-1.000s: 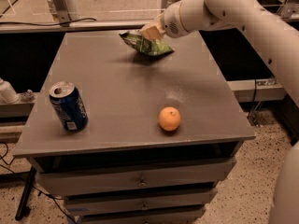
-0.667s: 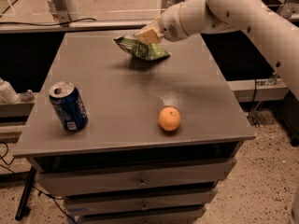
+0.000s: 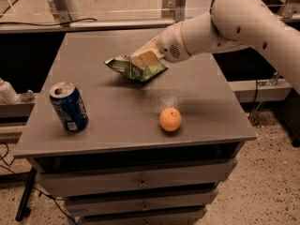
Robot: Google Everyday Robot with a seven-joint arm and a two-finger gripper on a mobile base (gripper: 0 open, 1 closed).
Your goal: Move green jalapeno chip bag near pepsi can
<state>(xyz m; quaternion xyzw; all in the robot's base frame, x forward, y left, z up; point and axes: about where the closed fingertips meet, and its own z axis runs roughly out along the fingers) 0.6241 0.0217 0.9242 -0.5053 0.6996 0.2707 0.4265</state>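
Since the earlier frames, the bag (image 3: 127, 68) has shifted lower and to the left in the picture, from the far edge of the table (image 3: 117, 132) toward its middle. The gripper (image 3: 146, 58) has travelled with it, and the can and orange have stayed put.

The bag now sits just above and left of the frame's centre, crinkled and tilted. Its right end is pinched in the gripper's beige fingers (image 3: 144, 59), which are clamped on it. A soft shadow lies on the tabletop below it, so it looks lifted off the surface rather than resting on it.

The white arm (image 3: 225, 25) reaches in from the upper right of the frame, with the gripper at its lower-left end.

The can (image 3: 69, 108) stands upright at the left of the frame, near the table's front left corner. It is below and left of the bag and well apart from it.

The orange (image 3: 170, 119) rests near the table's front edge, just right of centre. It is below and slightly right of the bag and touches nothing.

Drawers (image 3: 140, 184) run along the table's front, and speckled floor (image 3: 274, 172) shows at the lower right.
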